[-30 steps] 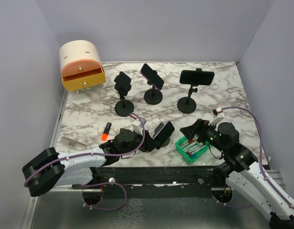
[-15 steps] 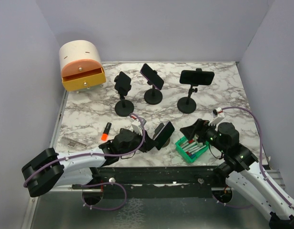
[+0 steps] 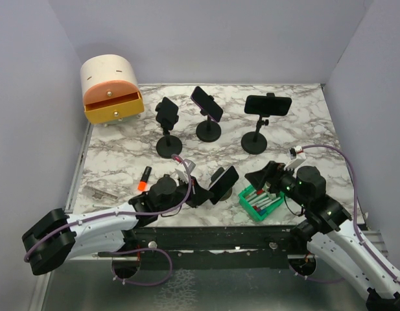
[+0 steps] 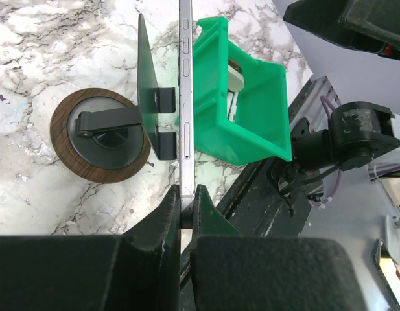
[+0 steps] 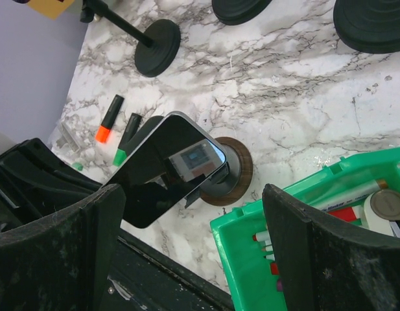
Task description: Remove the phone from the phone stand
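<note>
Our left gripper (image 4: 185, 199) is clamping the phone (image 4: 185, 97) by its near end; we are seeing its length running straight ahead.

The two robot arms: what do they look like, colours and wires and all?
The left arm and right arm are alike: smooth white shells between chunky black joints, with a thin purple cable looping alongside. The left gripper and right gripper are black, each with two blocky, grainy fingers.
</note>
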Tool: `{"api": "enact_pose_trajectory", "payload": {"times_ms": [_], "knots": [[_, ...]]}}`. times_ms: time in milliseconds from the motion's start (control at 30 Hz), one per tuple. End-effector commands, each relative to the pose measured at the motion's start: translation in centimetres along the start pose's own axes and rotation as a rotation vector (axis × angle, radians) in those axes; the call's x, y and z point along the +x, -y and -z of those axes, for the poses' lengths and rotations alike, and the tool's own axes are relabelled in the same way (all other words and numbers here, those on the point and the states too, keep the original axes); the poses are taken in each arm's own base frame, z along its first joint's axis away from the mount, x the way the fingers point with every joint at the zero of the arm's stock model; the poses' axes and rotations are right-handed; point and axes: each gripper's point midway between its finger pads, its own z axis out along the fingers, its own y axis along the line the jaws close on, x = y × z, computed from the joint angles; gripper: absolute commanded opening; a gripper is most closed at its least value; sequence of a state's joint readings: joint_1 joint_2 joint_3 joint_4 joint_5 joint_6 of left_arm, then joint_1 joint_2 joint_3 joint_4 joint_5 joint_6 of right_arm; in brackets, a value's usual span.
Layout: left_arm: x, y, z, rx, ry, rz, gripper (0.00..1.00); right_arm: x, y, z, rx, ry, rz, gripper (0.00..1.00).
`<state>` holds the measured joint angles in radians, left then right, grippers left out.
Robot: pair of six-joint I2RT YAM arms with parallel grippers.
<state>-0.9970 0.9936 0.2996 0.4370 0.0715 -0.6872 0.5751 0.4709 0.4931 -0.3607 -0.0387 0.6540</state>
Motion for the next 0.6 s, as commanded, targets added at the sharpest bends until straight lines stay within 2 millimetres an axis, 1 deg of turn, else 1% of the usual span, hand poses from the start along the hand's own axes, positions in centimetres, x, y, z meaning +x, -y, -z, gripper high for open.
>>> {"api": "enact_pose_trajectory", "payload": {"times_ms": [0, 167, 267, 333, 367, 433, 567], "knots": [[-1.9, 2.4, 0.8, 0.076, 0.043, -0.033, 0.0, -1.3, -1.2, 0.5, -0.025, 0.02, 0.015, 0.93], [-2.8, 2.9, 1.7, 0.07, 0.049, -0.059, 0.0, -1.9, -2.0, 0.8, -0.056, 0.023, 0.052, 0.93], [-3.8, 3.6, 2.5, 0.065, 0.043, -0.108, 0.0, -2.8, -3.5, 1.1, -0.114, 0.023, 0.125, 0.93], [-4.7, 4.6, 3.3, 0.08, 0.034, -0.155, 0.0, -3.2, -4.7, 1.3, -0.159, -0.002, 0.191, 0.93], [-4.8, 5.0, 3.7, 0.081, 0.014, -0.179, 0.0, -3.4, -5.3, 1.3, -0.183, -0.021, 0.221, 0.93], [-5.8, 6.3, 4.6, 0.111, -0.002, -0.235, 0.0, -3.5, -6.7, 1.5, -0.245, -0.061, 0.29, 0.93], [-7.1, 9.2, 6.3, 0.19, -0.054, -0.341, 0.0, -3.9, -9.7, 2.5, -0.393, -0.117, 0.431, 0.93]]}}
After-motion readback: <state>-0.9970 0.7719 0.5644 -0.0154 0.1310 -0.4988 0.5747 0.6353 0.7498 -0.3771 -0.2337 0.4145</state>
